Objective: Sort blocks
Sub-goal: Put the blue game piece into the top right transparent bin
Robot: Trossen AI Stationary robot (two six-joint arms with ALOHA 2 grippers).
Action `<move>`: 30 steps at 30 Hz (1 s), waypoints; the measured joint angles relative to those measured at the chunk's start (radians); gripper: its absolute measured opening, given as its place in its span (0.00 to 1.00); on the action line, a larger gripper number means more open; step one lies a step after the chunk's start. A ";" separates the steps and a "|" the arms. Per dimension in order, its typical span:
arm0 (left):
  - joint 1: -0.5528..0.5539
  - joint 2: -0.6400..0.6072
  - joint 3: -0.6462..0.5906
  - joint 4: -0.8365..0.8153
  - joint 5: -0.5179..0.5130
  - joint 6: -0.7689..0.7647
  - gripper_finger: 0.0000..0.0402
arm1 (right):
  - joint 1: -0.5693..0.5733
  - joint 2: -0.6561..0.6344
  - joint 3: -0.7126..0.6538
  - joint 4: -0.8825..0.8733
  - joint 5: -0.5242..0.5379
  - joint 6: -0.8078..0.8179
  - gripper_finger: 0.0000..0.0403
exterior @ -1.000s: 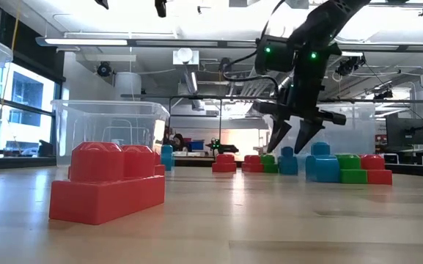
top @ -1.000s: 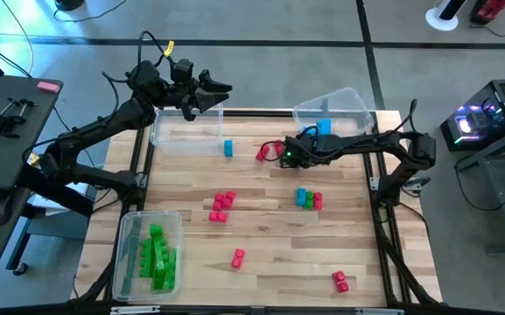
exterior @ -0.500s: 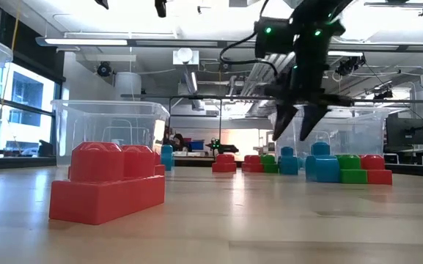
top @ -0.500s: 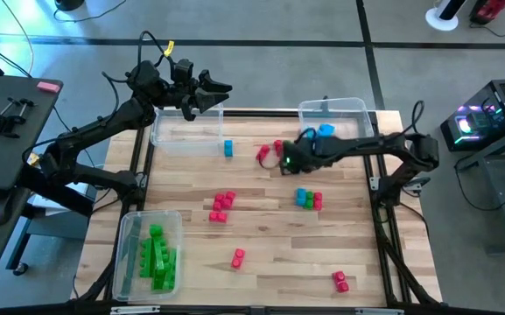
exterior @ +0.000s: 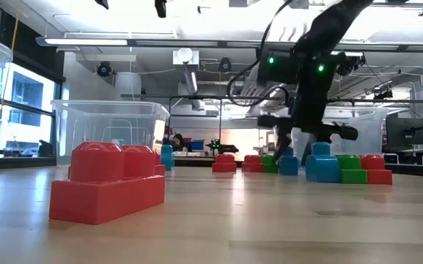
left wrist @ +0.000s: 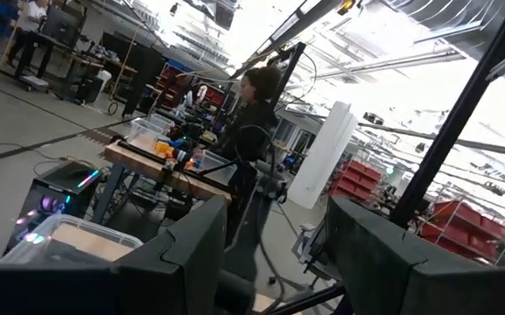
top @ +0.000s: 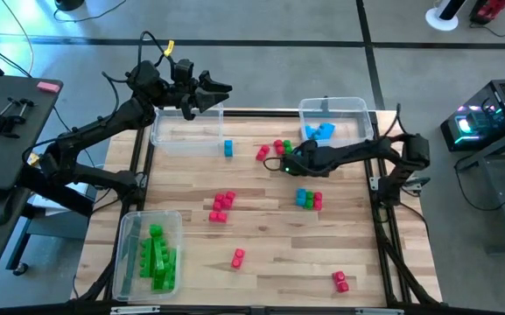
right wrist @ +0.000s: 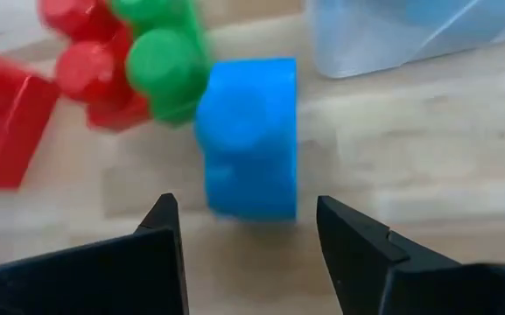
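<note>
- The right gripper (right wrist: 243,229) hung low over the table (top: 261,271) with its fingers spread and nothing between them, lined up on a blue block (right wrist: 250,136) just ahead of the fingertips.
- That blue block lay on the wood just beside the clear bin (top: 331,118) that holds other blue blocks, on its near side, and it touched a green block (right wrist: 166,66) stacked with red blocks (right wrist: 90,74).
- Judged from this, the step in hand was picking up the blue block for that bin.
- To do it well, the fingers should come straight down on the block's two free flat sides, clear of the green neighbour, and close only once low around it.
- A tilted approach would likely nudge the cluster or the bin wall.
- The left gripper (top: 220,87) waited raised above a second, empty-looking clear bin (top: 186,131), well apart from the blue-block bin, fingers parted and holding nothing.
</note>
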 joint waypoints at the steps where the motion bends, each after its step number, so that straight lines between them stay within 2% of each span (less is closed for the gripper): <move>1: 0.000 0.000 0.000 0.000 0.000 -0.008 0.46 | -0.004 0.010 0.000 0.003 0.004 0.000 0.35; 13: 0.000 0.000 0.000 0.000 0.000 -0.023 0.46 | -0.007 0.063 0.001 0.022 0.092 -0.025 0.34; 16: 0.000 0.000 0.000 0.000 0.000 -0.023 0.46 | -0.012 0.063 0.001 0.022 0.081 -0.053 0.26; 20: 0.000 0.000 0.000 0.000 0.000 -0.022 0.46 | -0.010 0.063 0.000 0.021 0.077 -0.098 0.06; 26: 0.000 0.000 0.000 0.028 0.001 -0.023 0.46 | 0.050 0.011 0.000 -0.052 -0.031 -0.187 0.02; 30: 0.000 0.000 0.000 0.111 0.001 -0.022 0.46 | 0.118 -0.124 -0.001 -0.140 -0.095 -0.311 0.01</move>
